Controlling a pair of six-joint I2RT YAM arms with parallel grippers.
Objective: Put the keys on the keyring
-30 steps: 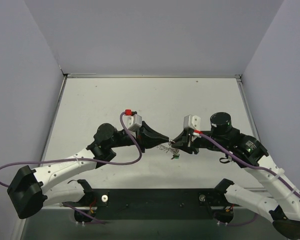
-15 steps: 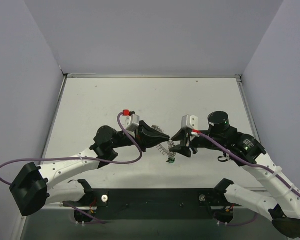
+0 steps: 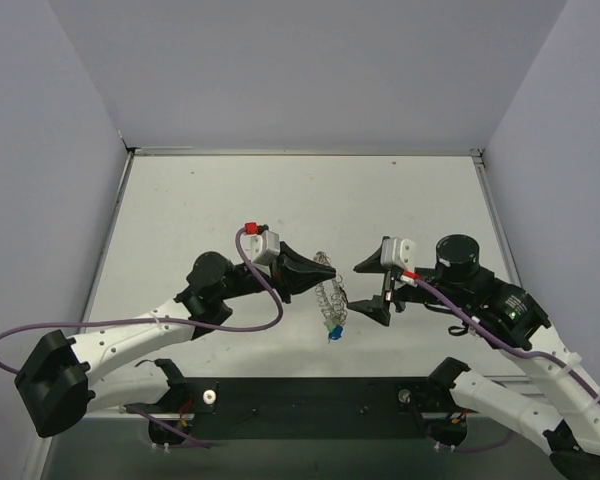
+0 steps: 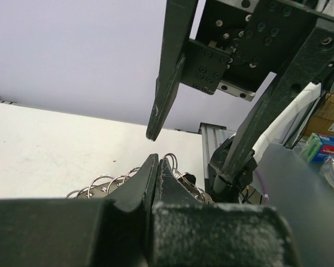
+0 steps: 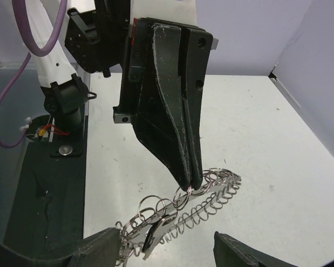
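My left gripper (image 3: 321,271) is shut on the rim of the keyring (image 3: 330,296), a silvery ring with coil-like loops that hangs tilted above the table. In the right wrist view the left fingertips (image 5: 189,181) pinch one loop of the keyring (image 5: 211,203). A silver key with a dark head (image 5: 155,236) dangles from its lower end. Small blue and green keys (image 3: 332,331) show at the ring's low end from above. My right gripper (image 3: 372,292) stands open just right of the ring, touching nothing. Its tips (image 5: 103,245) frame the ring's lower part.
The black base plate (image 3: 310,395) lies along the near edge under both arms. A purple cable (image 3: 265,300) loops beside the left arm. Grey walls close the back and both sides. A coloured box (image 4: 325,147) sits off the table to the right.
The right gripper has opened and let go of the ring. The keyring has swung down and now hangs from the left gripper alone.
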